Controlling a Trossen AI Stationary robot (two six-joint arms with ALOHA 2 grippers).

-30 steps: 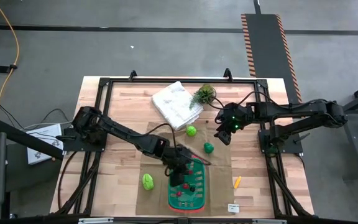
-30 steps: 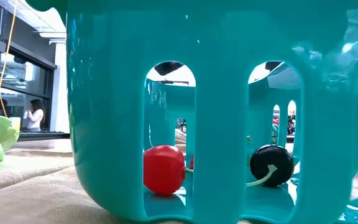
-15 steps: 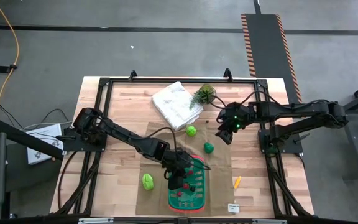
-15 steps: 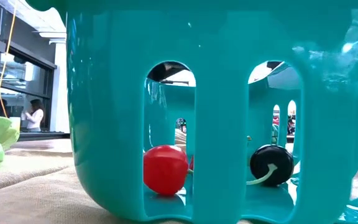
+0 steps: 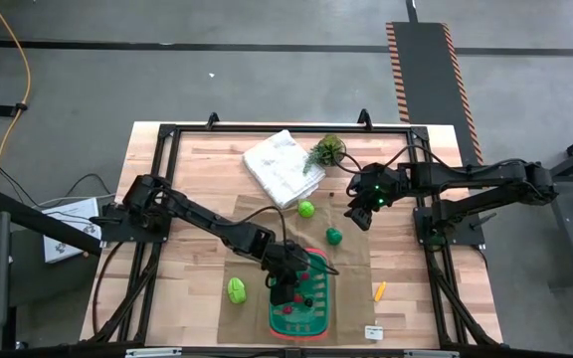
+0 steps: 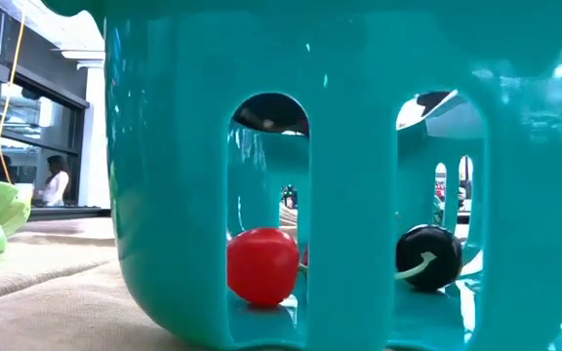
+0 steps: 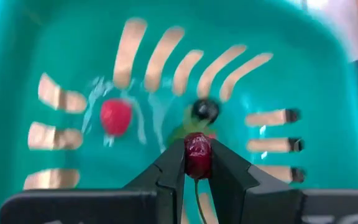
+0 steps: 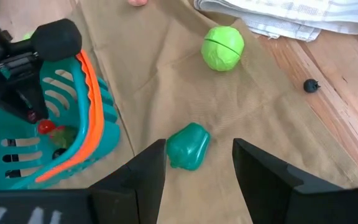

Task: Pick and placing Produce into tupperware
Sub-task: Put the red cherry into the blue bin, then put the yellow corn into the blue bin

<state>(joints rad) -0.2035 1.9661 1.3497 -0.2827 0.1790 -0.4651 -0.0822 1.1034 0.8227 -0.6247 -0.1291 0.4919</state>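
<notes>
The tupperware (image 5: pixel 304 298), a teal basket with an orange rim, stands on a tan mat near the table's front edge. Inside lie a red piece (image 7: pixel 115 116) and a dark round piece (image 7: pixel 205 110). My left gripper (image 5: pixel 286 282) hangs over the basket's inside, shut on a small dark red piece of produce (image 7: pixel 197 155). My right gripper (image 8: pixel 194 171) hovers open to the right, above a green pepper-like piece (image 8: pixel 188 147) that lies on the mat. A round green piece (image 8: pixel 223 48) and another green piece (image 5: pixel 237 289) also rest on the mat. My left gripper pinches the small dark red piece (image 7: pixel 197 163) between its two fingertips, coming slanting down from the table's left. The piece is lifted clear above the basket's slotted floor (image 7: pixel 166 56). A thin stem (image 7: pixel 197 194) hangs below it between the fingers.
A folded white cloth (image 5: pixel 283 165) and a small leafy plant (image 5: pixel 326 151) sit at the back. An orange carrot-like piece (image 5: pixel 379 290) lies at front right, with a small black bit (image 8: pixel 311 85) on the wood. A person (image 6: pixel 55 180) stands far behind the table.
My left gripper has sunk a little toward the inside of the basket, still shut on the dark red piece. My right arm has kept still.
</notes>
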